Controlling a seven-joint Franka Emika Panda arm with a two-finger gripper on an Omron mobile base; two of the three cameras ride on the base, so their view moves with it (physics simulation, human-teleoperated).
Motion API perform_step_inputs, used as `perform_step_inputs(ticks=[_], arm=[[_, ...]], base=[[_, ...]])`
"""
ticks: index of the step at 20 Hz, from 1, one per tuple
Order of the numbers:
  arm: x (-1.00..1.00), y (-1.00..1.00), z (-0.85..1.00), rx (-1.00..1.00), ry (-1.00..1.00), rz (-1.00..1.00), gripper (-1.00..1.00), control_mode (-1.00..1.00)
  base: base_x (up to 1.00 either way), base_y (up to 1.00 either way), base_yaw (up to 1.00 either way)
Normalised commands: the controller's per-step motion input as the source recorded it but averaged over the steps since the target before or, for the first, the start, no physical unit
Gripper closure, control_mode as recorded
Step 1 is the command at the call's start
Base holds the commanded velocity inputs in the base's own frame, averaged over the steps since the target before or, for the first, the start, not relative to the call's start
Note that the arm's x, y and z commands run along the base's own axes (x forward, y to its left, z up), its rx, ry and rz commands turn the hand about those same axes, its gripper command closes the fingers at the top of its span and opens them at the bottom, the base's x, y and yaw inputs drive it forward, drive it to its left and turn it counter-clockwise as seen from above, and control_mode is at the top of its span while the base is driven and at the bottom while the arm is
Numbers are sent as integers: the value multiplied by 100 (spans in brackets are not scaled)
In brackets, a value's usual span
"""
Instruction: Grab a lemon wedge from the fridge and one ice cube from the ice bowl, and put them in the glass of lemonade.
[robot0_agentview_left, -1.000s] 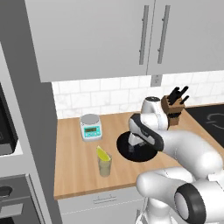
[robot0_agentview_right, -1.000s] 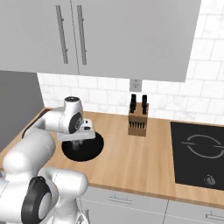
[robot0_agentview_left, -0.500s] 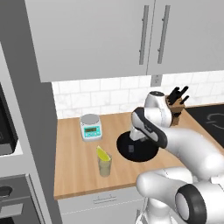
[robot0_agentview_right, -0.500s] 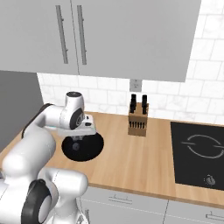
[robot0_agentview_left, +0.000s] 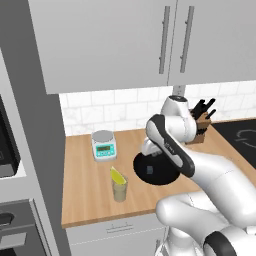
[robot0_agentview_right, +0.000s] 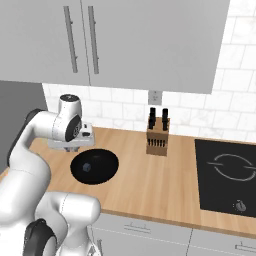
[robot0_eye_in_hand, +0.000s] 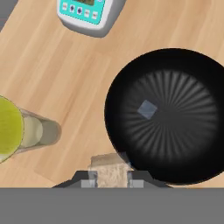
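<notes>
My gripper (robot0_eye_in_hand: 110, 178) is shut on a small clear ice cube (robot0_eye_in_hand: 109, 167) and hangs over the left rim of the ice bowl (robot0_eye_in_hand: 183, 78), a wide black bowl (robot0_agentview_left: 165, 176). Another ice cube (robot0_eye_in_hand: 147, 109) lies inside the bowl. The glass of lemonade (robot0_agentview_left: 119, 190) stands just left of the bowl, and the lemon wedge (robot0_agentview_left: 117, 175) pokes out of its top. From the hand view the glass (robot0_eye_in_hand: 41, 131) sits left of the gripper, with the yellow wedge (robot0_eye_in_hand: 6, 131) in it. The gripper (robot0_agentview_left: 149, 152) also appears in the right base view (robot0_agentview_right: 70, 146). The fridge is out of view.
A white kitchen scale (robot0_agentview_left: 104, 145) with a teal display stands behind the glass. A knife block (robot0_agentview_right: 157, 137) sits by the tiled wall right of the bowl. Farther right lies the black stovetop (robot0_agentview_right: 230, 175). Grey wall cabinets (robot0_agentview_right: 125, 40) hang above the counter.
The gripper has risen out of the bowl with the ice cube between its fingers and has shifted towards the bowl's left rim. The glass and scale have not moved.
</notes>
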Motion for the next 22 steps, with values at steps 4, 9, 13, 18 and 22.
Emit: perform_step_inputs(ticks=[4,9,13,18,22], arm=[[-18,95,22,-3,0,10,100,-100],[0,89,-1,-3,0,8,100,-100],[0,39,0,0,-2,3,100,-100],[0,29,0,0,-2,0,100,-100],[0,21,0,0,-1,0,100,-100]], base=[[0,0,0],[0,0,0],[0,0,0],[0,0,0],[0,0,0]])
